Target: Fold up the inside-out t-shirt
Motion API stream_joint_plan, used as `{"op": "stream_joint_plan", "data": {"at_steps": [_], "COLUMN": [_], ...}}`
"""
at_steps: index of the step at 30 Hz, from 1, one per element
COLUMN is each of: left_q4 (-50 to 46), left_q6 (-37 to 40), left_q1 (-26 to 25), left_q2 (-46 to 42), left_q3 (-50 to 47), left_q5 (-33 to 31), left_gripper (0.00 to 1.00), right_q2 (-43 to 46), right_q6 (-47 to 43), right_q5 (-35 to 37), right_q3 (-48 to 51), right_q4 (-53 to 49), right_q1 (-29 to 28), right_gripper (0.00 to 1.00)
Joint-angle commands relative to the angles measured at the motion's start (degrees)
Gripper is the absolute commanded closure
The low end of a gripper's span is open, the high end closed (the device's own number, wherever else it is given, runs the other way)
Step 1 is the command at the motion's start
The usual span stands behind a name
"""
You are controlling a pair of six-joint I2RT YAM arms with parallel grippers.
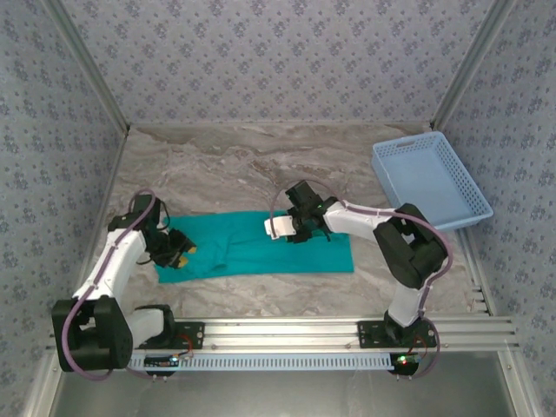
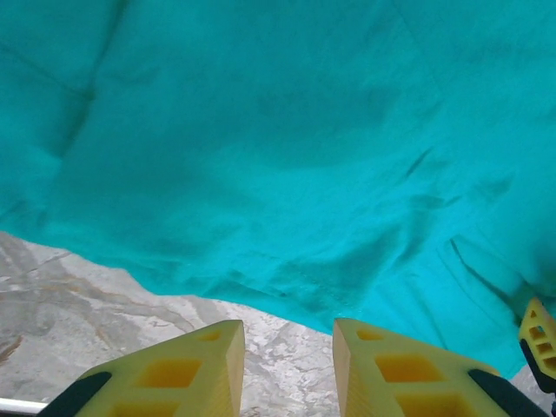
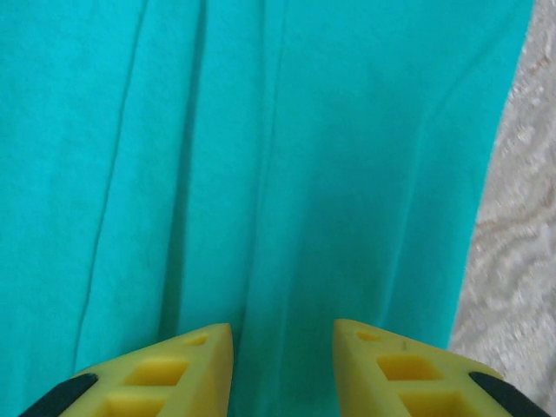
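shirt: inside-out t-shirt [image 1: 261, 243] lies flat on the near tabletop [image 1: 261, 165], between my arms | my left fingers [image 2: 221, 347]: apart, nothing between, tips over bare marble at the cloth's edge | my right fingers [image 3: 213, 347]: apart, over creased teal cloth, nothing pinched | blue basket [image 1: 430, 178]: far right, well apart

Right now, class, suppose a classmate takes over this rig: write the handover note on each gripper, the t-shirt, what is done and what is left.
Left gripper: open, empty, at the left end of the t-shirt.
Right gripper: open, empty, above its right half.
The t-shirt lies flat on the table as a long band; the basket stands apart, far right.
Done: laid out, lengthwise creases showing. Left: probably the crosswise folds.
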State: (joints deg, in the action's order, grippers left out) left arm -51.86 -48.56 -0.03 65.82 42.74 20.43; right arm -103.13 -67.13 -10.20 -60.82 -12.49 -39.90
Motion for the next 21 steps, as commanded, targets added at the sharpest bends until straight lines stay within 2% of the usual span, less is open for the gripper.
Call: {"op": "stream_joint_plan", "data": {"at_steps": [1,3,8,16,21], "left_q4": [1.7,1.8,2.5,3.9,4.0], "left_q6": [-1.6,-1.5,-1.1,-1.3,-1.3], "left_q1": [-1.9,-1.9,-2.0,-1.9,-2.0], "left_q2": [1.6,2.0,2.5,3.2,3.0], "left_q3": [2.8,3.0,2.3,0.7,0.7], "left_q5": [0.2,-0.4,-0.7,-0.7,-0.9], "left_gripper": [0.67,0.67,0.67,0.68,0.68], "right_q2": [-1.7,-2.6,-4.0,-3.9,-1.6], "right_q6": [-1.2,-0.6,0.7,1.4,1.5], "right_q5": [-1.7,-1.5,-0.1,0.0,-0.9], "right_q3": [-1.6,-1.5,-1.0,-1.5,-3.1], "right_q4": [0.6,1.4,4.5,4.6,1.0], "right_q1": [-0.8,-0.9,-1.3,-1.8,-2.2], "right_gripper": [0.63,0.63,0.71,0.97,1.00]}}
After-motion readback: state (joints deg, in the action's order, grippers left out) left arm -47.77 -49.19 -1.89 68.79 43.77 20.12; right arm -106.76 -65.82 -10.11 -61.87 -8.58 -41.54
